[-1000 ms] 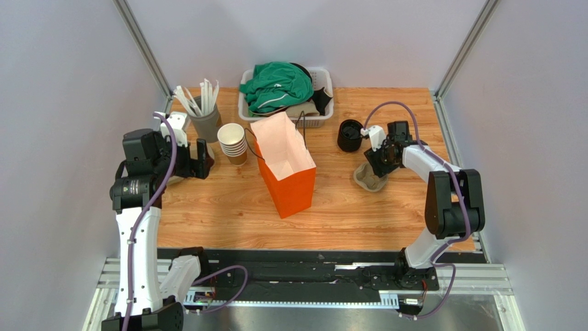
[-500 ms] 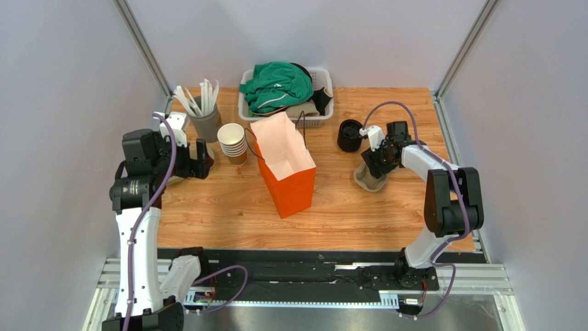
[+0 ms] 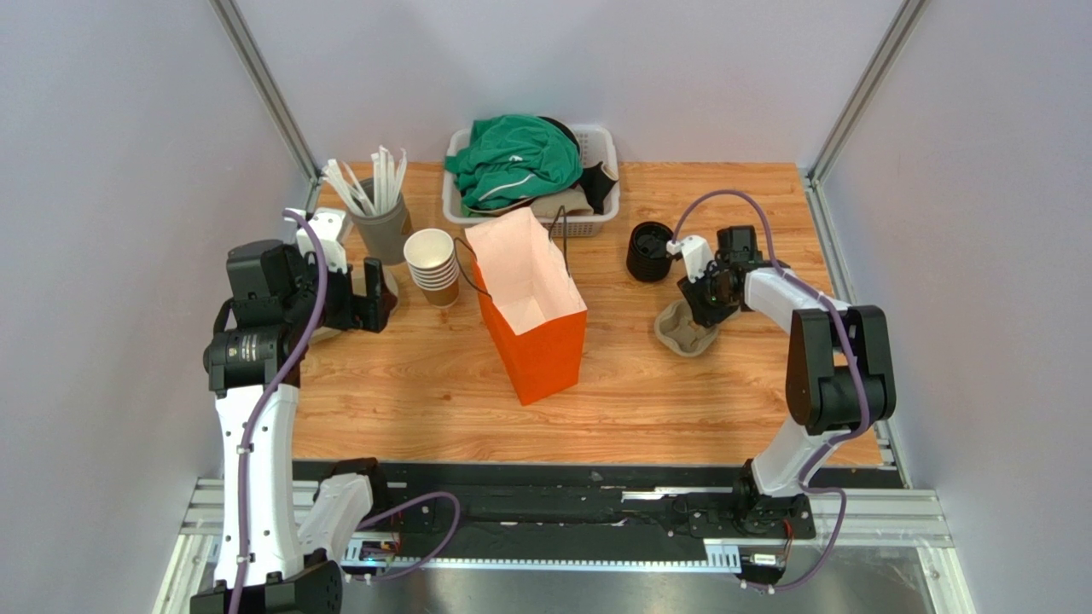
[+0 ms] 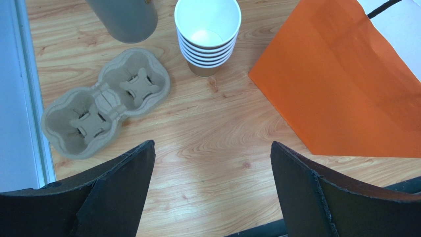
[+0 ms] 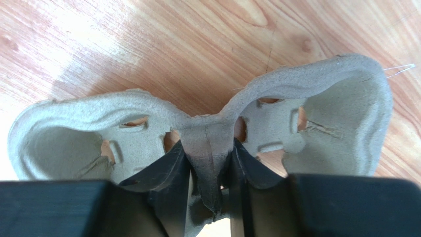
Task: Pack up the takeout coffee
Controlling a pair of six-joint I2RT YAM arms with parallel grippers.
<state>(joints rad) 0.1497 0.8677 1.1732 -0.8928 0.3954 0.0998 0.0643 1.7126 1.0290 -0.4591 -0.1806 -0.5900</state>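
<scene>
No brown cup with a black lid shows in any view; the takeout coffee is hidden or out of view. My right gripper [image 3: 703, 305] [image 5: 210, 163] is shut on the centre ridge of a grey pulp two-cup carrier [image 3: 683, 333] [image 5: 321, 113] low over the table's right side. An open orange paper bag [image 3: 532, 320] [image 4: 346, 84] stands upright mid-table. My left gripper [image 3: 372, 297] [image 4: 212, 145] is open and empty above bare wood, left of the bag.
A second pulp carrier [image 4: 106, 101] lies by the left edge. A stack of lidless tan cups [image 3: 433, 264] [image 4: 207, 34] and a grey holder with white sticks [image 3: 381, 220] stand back left. A white basket with green cloth [image 3: 529, 173] is at the back. An all-black stack of lids [image 3: 650, 251] stands near the right gripper.
The right gripper and the carrier it holds have barely moved. The left arm has not moved.
</scene>
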